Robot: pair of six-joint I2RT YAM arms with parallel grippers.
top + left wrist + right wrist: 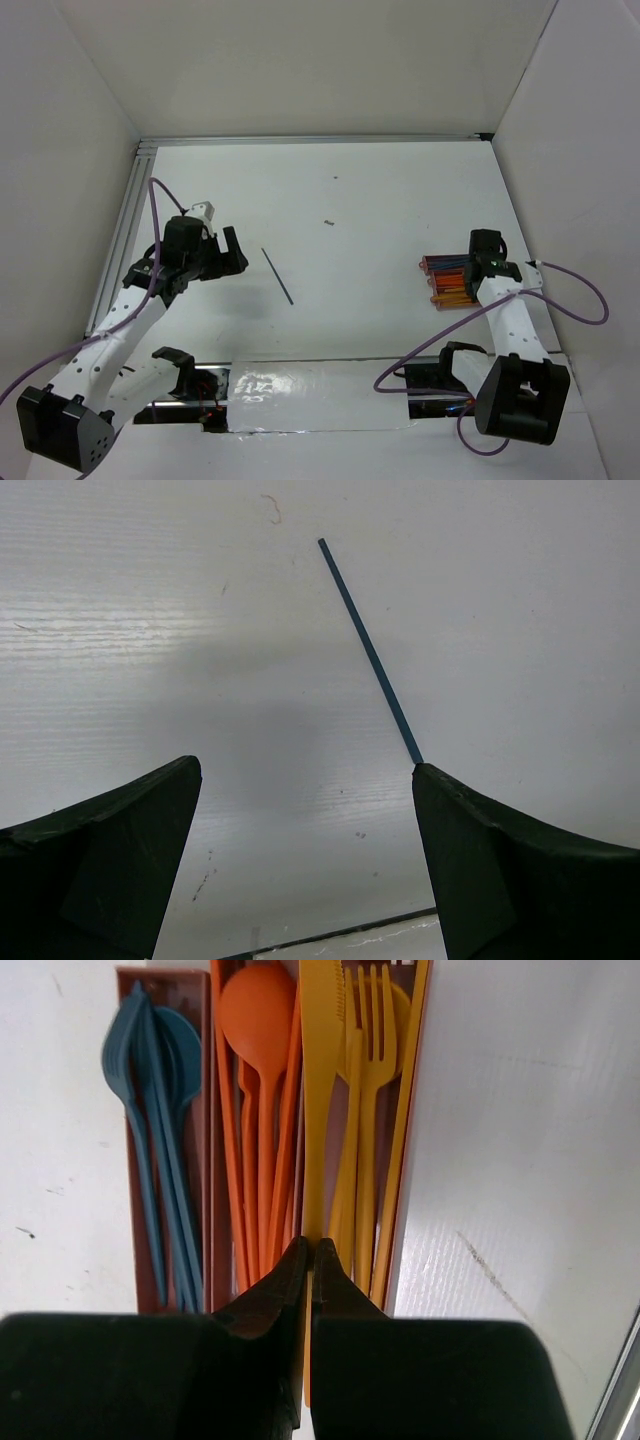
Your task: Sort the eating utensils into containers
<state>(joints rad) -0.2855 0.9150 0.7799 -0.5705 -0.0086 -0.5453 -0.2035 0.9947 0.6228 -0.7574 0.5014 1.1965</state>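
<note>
A thin blue stick [365, 645] lies on the white table; in my left wrist view its near end only lines up with the tip of the gripper's right finger, which hangs well above the table. The same stick [278, 275] shows in the top view, just right of the left gripper [228, 252]. The left gripper [305, 765] hangs open over bare table. My right gripper [311, 1245] is shut on the handle of a yellow knife [322, 1080] over the reddish-brown containers [207, 1160]. Their troughs hold blue utensils [150, 1080], orange utensils [258, 1020] and a yellow fork [372, 1040].
The containers [447, 280] sit at the table's right side under the right gripper [472, 272]. White walls enclose the table on three sides. A metal rail [125, 220] runs along the left edge, and purple cables trail from both arms.
</note>
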